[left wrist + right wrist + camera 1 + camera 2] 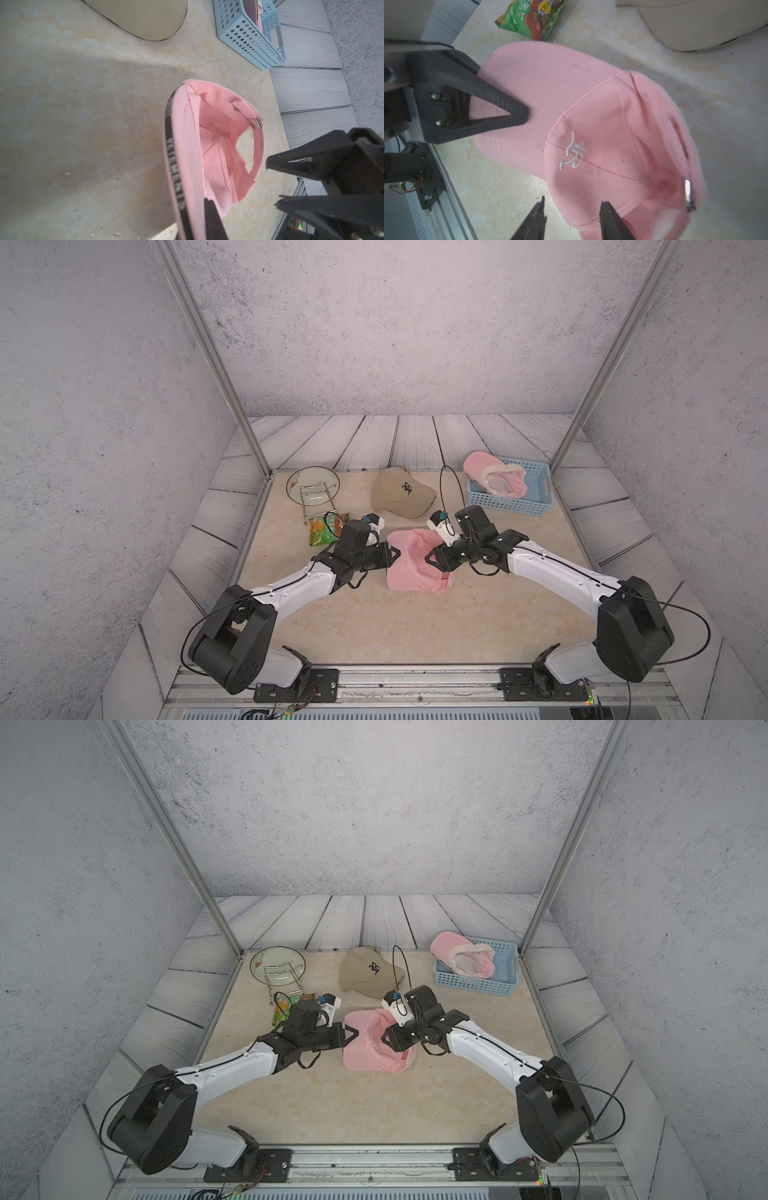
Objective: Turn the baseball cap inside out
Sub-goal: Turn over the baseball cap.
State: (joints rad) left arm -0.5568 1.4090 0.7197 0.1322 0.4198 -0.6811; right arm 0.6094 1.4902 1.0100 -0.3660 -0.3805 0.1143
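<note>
The pink baseball cap (409,568) (365,1050) lies mid-table between both arms. My left gripper (394,556) (195,220) is shut on the cap's brim; in the left wrist view the brim's black lettered edge runs between its jaws and the cap's hollow inside (216,145) faces the camera. My right gripper (432,561) (573,201) is open at the crown's side. One of its fingers (607,214) lies against the crown's lower rim, the other over bare table. The crown (602,133) carries a white embroidered logo and is creased.
A tan cap (401,491) lies behind the pink one. A blue perforated basket (536,506) at the back right holds another pink cap (494,477). A glass plate on a wire stand (311,485) and a green snack packet (322,531) sit at the back left.
</note>
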